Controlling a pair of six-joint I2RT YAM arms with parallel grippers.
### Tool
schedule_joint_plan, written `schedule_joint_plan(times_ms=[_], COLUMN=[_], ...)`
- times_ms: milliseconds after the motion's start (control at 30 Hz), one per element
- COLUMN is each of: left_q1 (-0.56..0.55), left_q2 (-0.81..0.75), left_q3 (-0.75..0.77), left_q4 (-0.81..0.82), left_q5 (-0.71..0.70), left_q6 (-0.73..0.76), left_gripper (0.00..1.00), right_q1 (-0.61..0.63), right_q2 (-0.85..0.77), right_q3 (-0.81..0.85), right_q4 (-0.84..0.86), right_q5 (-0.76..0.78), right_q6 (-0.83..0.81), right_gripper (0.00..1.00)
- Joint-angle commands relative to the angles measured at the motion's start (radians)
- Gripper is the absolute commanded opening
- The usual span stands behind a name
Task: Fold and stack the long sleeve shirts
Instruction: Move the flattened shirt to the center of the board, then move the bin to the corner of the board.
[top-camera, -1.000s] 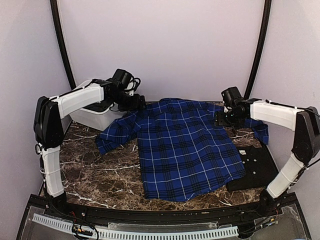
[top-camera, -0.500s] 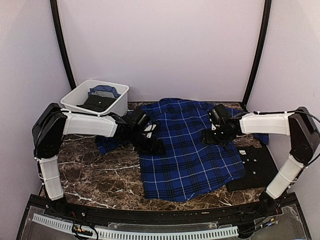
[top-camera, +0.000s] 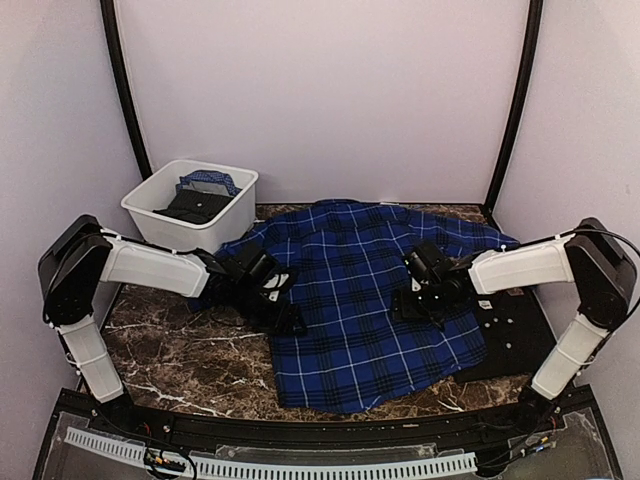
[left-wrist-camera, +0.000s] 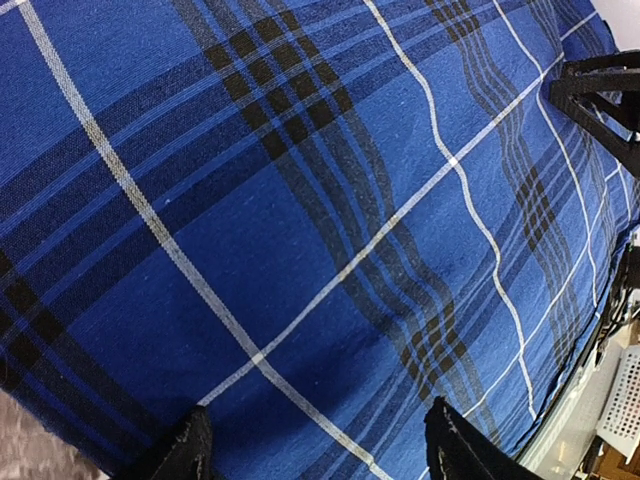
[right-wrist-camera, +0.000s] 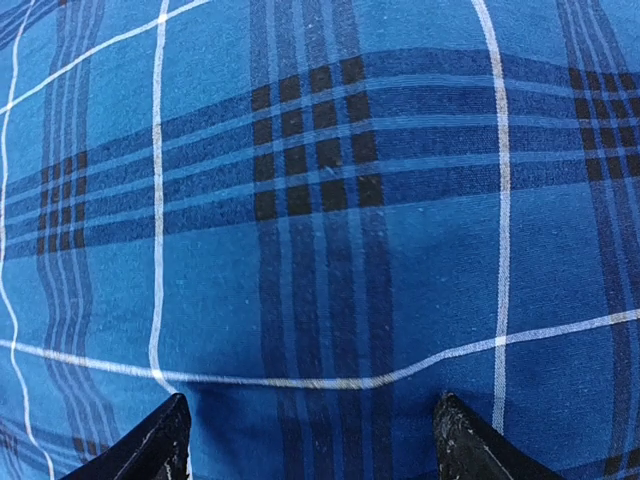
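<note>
Here the blue plaid shirt (top-camera: 370, 290) lies spread flat across the middle of the marble table (top-camera: 190, 350), its right edge overlapping the black shirt (top-camera: 512, 332). Both arms reach low over it: the left gripper (top-camera: 287, 318) at its left edge, the right gripper (top-camera: 408, 306) on its right half. In each wrist view the 2 fingers (right-wrist-camera: 160, 445) stand wide apart, jaws open, with plaid cloth between the tips. A white tub (top-camera: 228, 222) sits far left.

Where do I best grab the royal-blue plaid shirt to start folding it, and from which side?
I'd pinch the royal-blue plaid shirt at its left side edge, coming from the left with the left gripper. It lies flat, so only an edge on the marble table gives a lip; its middle gives none.
</note>
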Motion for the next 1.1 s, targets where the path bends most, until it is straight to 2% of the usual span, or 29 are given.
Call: schedule_joint_plan(times_ms=[0,200,333,500,700,867,1067], left_q1=[0.010,0.063,0.086,0.088,0.124,0.230,0.354], left_q2=[-0.051,-0.106,-0.149,-0.233,-0.309,-0.388,-0.421], left_q3=[-0.098,-0.168,-0.173,-0.072,0.029,-0.026,-0.119], left_q4=[-0.190,-0.241,-0.267,-0.331,-0.376,-0.357,-0.272], left_q5=[-0.065,-0.089,-0.078,-0.087,-0.172,-0.315,-0.462], left_q6=[0.026,0.039,0.056,0.058,0.011,-0.083,-0.149], left_gripper=[0.72,0.72,0.72,0.73,0.73,0.71,0.65], right_q1=[0.086,0.233,0.278,0.275,0.216,0.151,0.145], right_q2=[-0.039,-0.063,-0.067,-0.140,-0.146,-0.144,-0.097], right_q3=[-0.080,-0.121,-0.088,0.015,0.061,0.062,0.121], right_q4=[-0.024,-0.028,-0.087,-0.207,-0.223,-0.163,-0.118], right_q5=[-0.086,-0.144,-0.127,0.008,0.035,0.023,0.024], right_q6=[0.100,0.208,0.220,0.171,0.112,0.079,0.028], right_gripper=[0.81,0.82,0.82,0.86,0.87,0.86,0.85])
